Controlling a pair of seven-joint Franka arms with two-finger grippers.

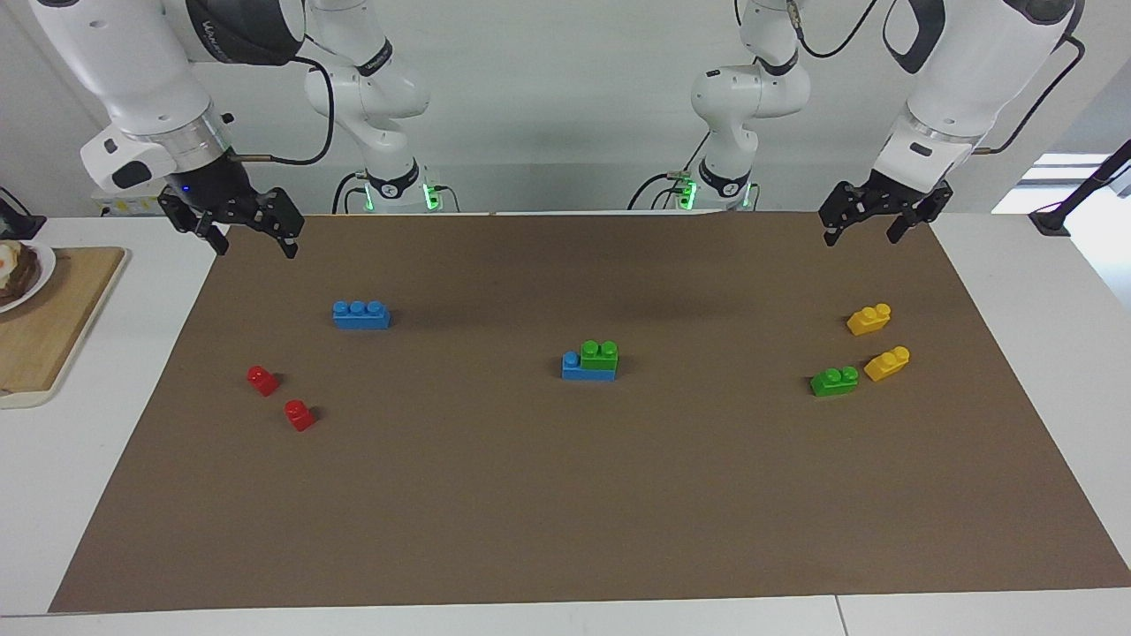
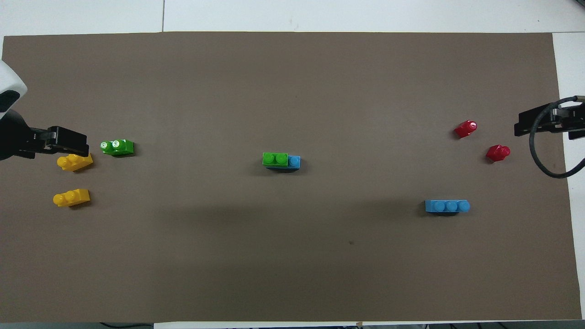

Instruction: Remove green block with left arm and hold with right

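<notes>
Green block (image 1: 600, 354): stacked on a blue brick (image 1: 587, 366) mid-desk (image 1: 565, 495), bare mat all around it. Left claw (image 1: 884, 221) and right claw (image 1: 250, 231): both spread open, holding nothing, raised over the mat's robot-side corners, well apart from the green block.

The stacked block (image 1: 600, 354) sits on a longer brick (image 1: 588, 368) (mid-mat (image 1: 565, 495)), other blocks toward both ends

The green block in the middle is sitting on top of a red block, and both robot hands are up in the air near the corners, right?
Not quite. The green block sits on a blue block, not a red one, as the facing view shows. The left gripper and right gripper do hang in the air near the mat's corners.
</notes>
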